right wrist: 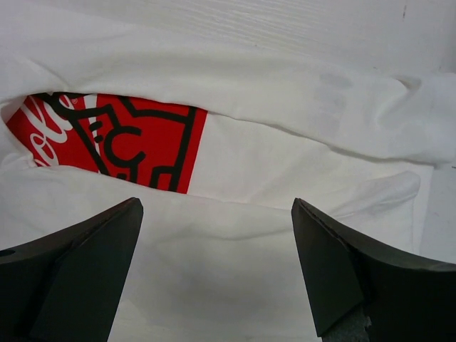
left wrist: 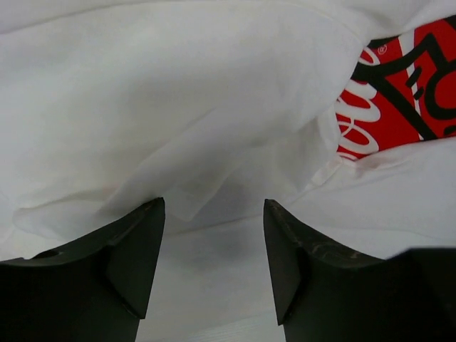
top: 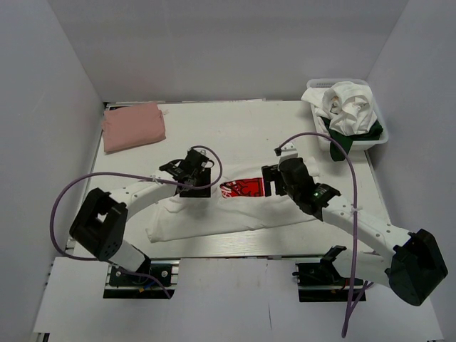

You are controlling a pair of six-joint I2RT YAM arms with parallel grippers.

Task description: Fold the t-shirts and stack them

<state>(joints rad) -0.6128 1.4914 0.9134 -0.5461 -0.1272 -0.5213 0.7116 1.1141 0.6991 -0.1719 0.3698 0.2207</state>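
The white t-shirt [top: 235, 214] with a red print [right wrist: 121, 146] is shown partly folded at the table's [top: 235, 121] centre. The left gripper [left wrist: 214, 206] and right gripper [right wrist: 217, 203] are positioned just above it, fingers spread wide, nothing grasped. A folded pink t-shirt [top: 133, 126] is seen far left.

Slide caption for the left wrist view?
Left gripper, jaws open, over the white Coca-Cola t-shirt, red print at upper right.

White table [top: 235, 135], plain pale walls [top: 214, 43] on three sides, even light
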